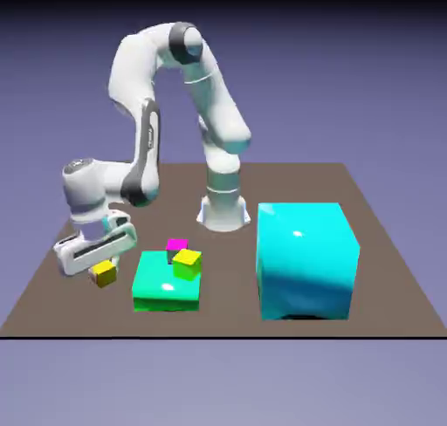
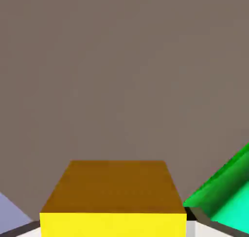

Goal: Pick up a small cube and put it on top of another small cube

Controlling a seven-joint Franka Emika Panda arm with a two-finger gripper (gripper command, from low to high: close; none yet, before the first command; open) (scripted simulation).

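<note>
My gripper (image 1: 104,269) is closed on the small golden-yellow cube (image 1: 105,274). A green block (image 1: 164,286) sits at its three o'clock, carrying a lemon-yellow cube (image 1: 187,262) and a magenta cube (image 1: 177,245).

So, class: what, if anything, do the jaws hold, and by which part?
The small golden-yellow cube, clamped by two opposite side faces between the closed jaws of the gripper.
</note>
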